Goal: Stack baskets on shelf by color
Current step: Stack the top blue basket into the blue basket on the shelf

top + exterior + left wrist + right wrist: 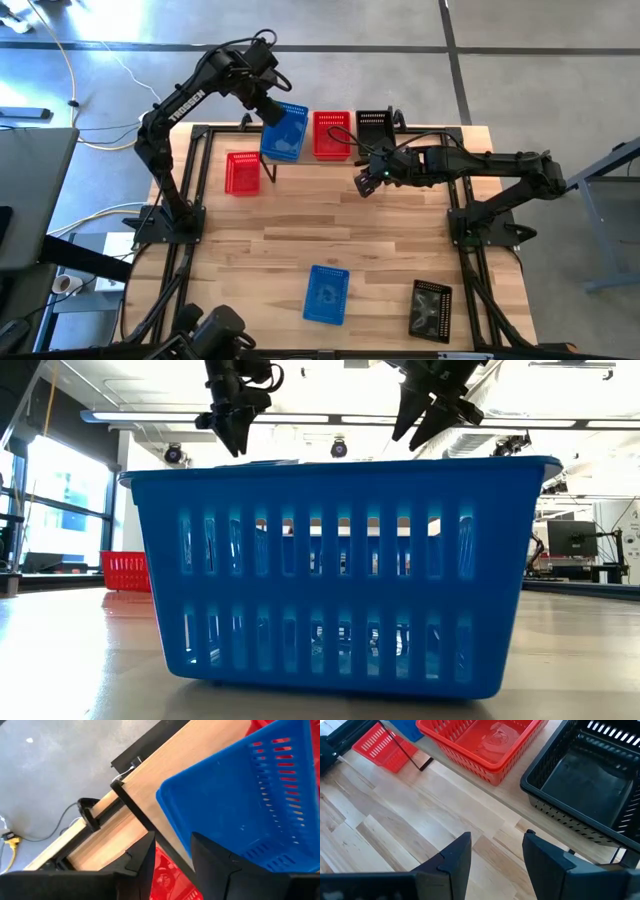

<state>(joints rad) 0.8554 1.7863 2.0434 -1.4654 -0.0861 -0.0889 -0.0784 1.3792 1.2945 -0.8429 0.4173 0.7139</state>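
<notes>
Overhead, the shelf (pixel 430 160) is seen at the table's far edge, with a red basket (pixel 332 135) at its middle and a black basket (pixel 373 125) beside it. At the shelf's other end, a slightly turned blue basket (pixel 284 132) sits below the empty left gripper (pixel 270 108). The right gripper (pixel 365 182) hangs just before the shelf, fingers apart and empty. A second red basket (pixel 242 172), a second blue basket (pixel 326 295) and a second black basket (pixel 431 310) lie on the tabletop.

Low down, the shelf is blocked by the second blue basket.

From the left wrist, the fingers are apart and empty, with the blue basket beyond them.

From the right wrist, only parts of the shelf baskets show.
</notes>
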